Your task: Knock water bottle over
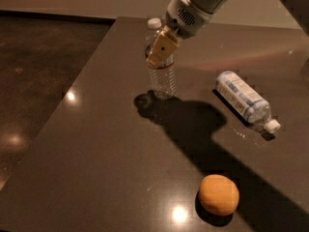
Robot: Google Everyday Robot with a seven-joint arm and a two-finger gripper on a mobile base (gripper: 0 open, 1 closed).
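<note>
The water bottle (162, 79) is slim, clear and ribbed, with a white cap and a red stripe on its label band. It stands near the middle of the dark table (96, 144), its top leaning slightly left. My gripper (161, 50) comes down from the upper right on the white arm (198, 4). It sits against the front of the bottle's upper body, just below the cap, and covers part of the label band.
A fatter bottle (241, 100) with a white-and-blue label lies on its side at the right, cap toward the front. An orange (218, 195) sits at the front right. The table's left edge runs diagonally, with dark floor (34, 71) beyond it.
</note>
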